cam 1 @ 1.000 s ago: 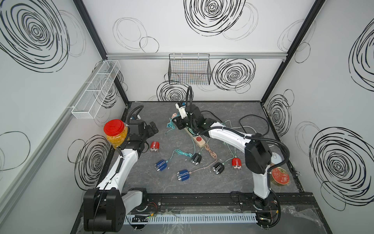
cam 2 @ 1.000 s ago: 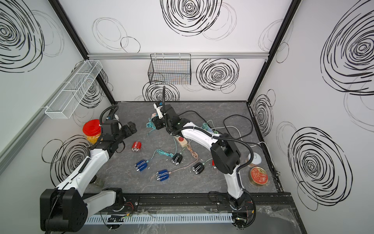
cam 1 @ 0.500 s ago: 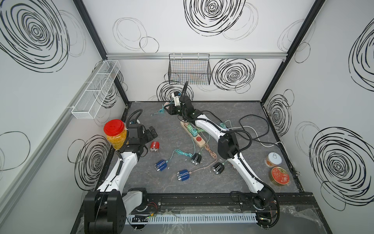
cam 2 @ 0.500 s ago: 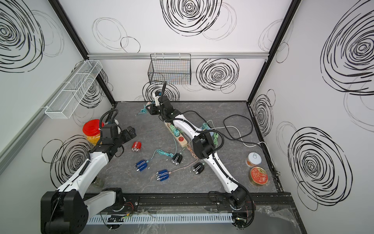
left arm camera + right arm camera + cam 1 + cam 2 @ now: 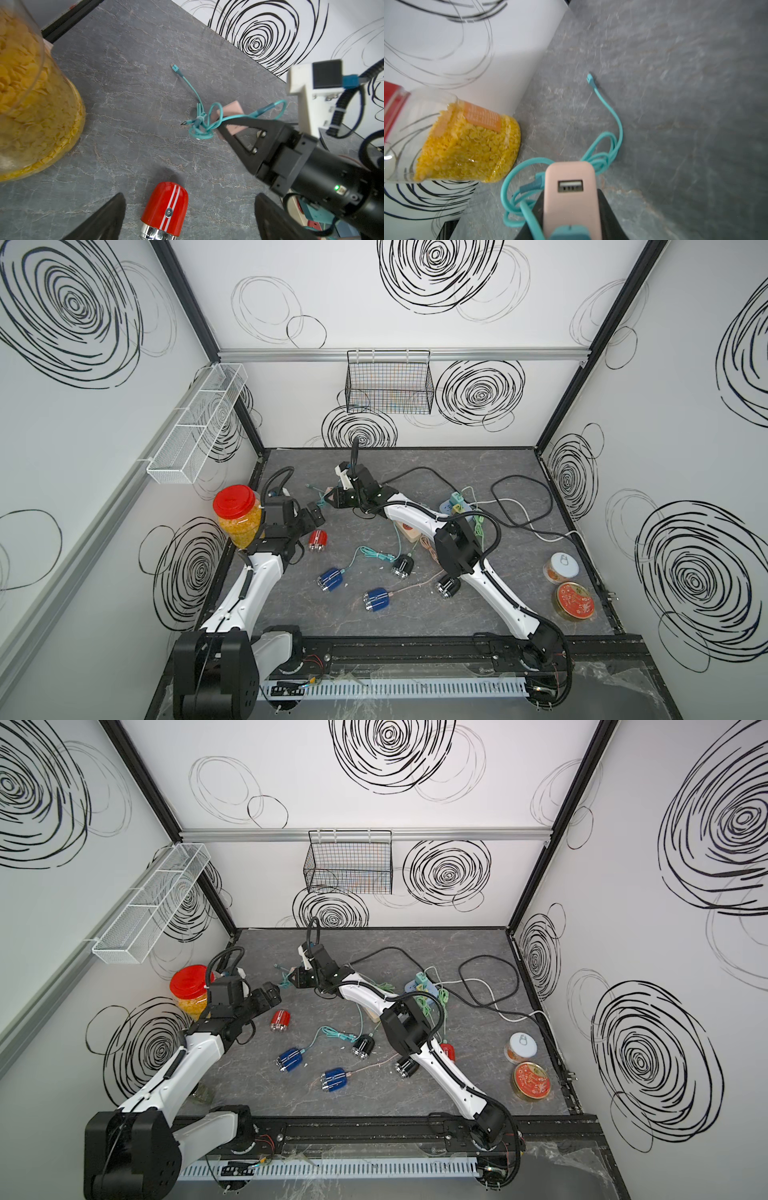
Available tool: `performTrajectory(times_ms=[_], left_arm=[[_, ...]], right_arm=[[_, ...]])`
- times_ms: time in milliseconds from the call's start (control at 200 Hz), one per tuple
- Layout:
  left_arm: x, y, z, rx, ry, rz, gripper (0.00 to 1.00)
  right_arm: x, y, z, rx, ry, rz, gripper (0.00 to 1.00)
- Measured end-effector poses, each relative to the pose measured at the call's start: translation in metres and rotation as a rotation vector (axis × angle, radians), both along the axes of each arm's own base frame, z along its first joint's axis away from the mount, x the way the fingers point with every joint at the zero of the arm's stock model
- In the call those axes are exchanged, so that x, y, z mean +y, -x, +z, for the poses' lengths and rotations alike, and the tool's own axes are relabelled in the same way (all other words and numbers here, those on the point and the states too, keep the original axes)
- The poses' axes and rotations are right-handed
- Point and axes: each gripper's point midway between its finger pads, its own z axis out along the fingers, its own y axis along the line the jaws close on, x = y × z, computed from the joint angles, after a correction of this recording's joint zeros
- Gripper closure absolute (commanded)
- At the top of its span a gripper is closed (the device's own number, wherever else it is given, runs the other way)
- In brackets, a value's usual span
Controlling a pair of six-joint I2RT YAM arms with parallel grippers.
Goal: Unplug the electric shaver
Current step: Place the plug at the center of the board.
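**Red shaver lies beneath the spread left gripper**

A black wire basket (image 5: 388, 383) hangs on the back wall; I cannot make out what it holds. At the counter's (image 5: 457, 614) left edge stands a red-lidded jar (image 5: 239, 526), mostly full of yellow grain. The left gripper (image 5: 190, 196) hovers beside it, fingers wide apart and holding nothing. Toward the back, the right gripper (image 5: 332, 500) is clamped on a pink USB charger (image 5: 571, 197). Two lidded tins (image 5: 561, 566) sit side by side near the right edge. The red shaver (image 5: 317, 540) lies on its side near the left edge, below the left gripper. A tangled teal cable (image 5: 202, 122) trails from the charger onto the counter.

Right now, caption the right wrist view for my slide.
Right gripper holds the pink USB charger, teal cable trailing across the table near the jar.
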Motion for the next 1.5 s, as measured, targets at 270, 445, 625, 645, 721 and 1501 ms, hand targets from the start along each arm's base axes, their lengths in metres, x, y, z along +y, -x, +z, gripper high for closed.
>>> performTrajectory(times_ms=[270, 445, 625, 645, 721, 1501], left_arm=[[-0.001, 0.000, -0.001, 0.001, 0.003, 0.000, 0.01], [-0.005, 0.001, -0.003, 0.008, 0.004, -0.010, 0.01], [-0.010, 0.001, -0.007, 0.013, 0.005, -0.021, 0.01], [-0.010, 0.001, -0.007, 0.013, 0.005, -0.021, 0.01], [-0.011, 0.001, -0.007, 0.014, 0.004, -0.022, 0.01], [-0.017, 0.001, -0.011, 0.010, 0.009, -0.031, 0.01]], right_arm=[[-0.015, 0.010, -0.030, 0.017, 0.158, -0.038, 1.00], [-0.037, 0.004, -0.036, -0.036, 0.295, -0.084, 1.00], [-0.044, 0.007, -0.036, -0.056, 0.349, -0.074, 1.00], [-0.044, 0.008, -0.036, -0.053, 0.349, -0.068, 1.00], [-0.044, 0.016, -0.040, -0.032, 0.346, -0.042, 1.00], [-0.025, 0.065, -0.046, 0.221, 0.193, 0.097, 0.62]])
